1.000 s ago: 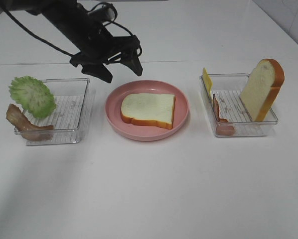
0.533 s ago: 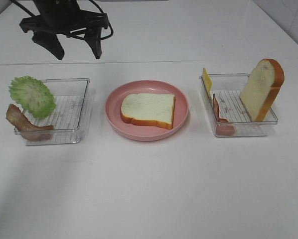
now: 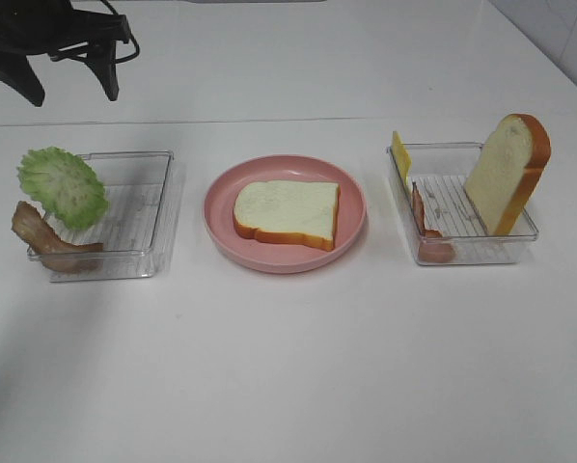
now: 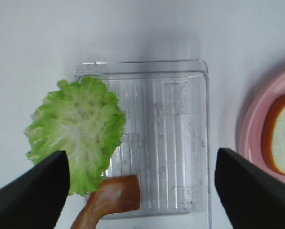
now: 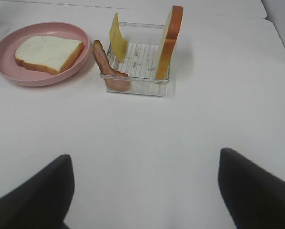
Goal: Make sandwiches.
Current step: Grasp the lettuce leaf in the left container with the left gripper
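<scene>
Left end effector (image 3: 68, 92) hung upper left of frame, jaws apart and empty, above the lettuce (image 3: 63, 185) leaning on the left tray (image 3: 158, 217) rim, likely lined up for that pick. Right end effector (image 5: 142, 191) was also apart and empty, facing the right tray (image 5: 133, 88). Only one bread slice (image 3: 287, 212) lay flat on the plate (image 3: 221, 227) mid-frame, the base for the sandwich layers.

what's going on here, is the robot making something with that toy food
This two-armed robot is early in making a toy sandwich. One white bread slice with orange-brown crust lies bare on the round pink plate. The open left gripper hangs above the left clear plastic tray, where a ruffled green lettuce leaf and a brown bacon strip rest. The right gripper is open too, holding nothing.
</scene>
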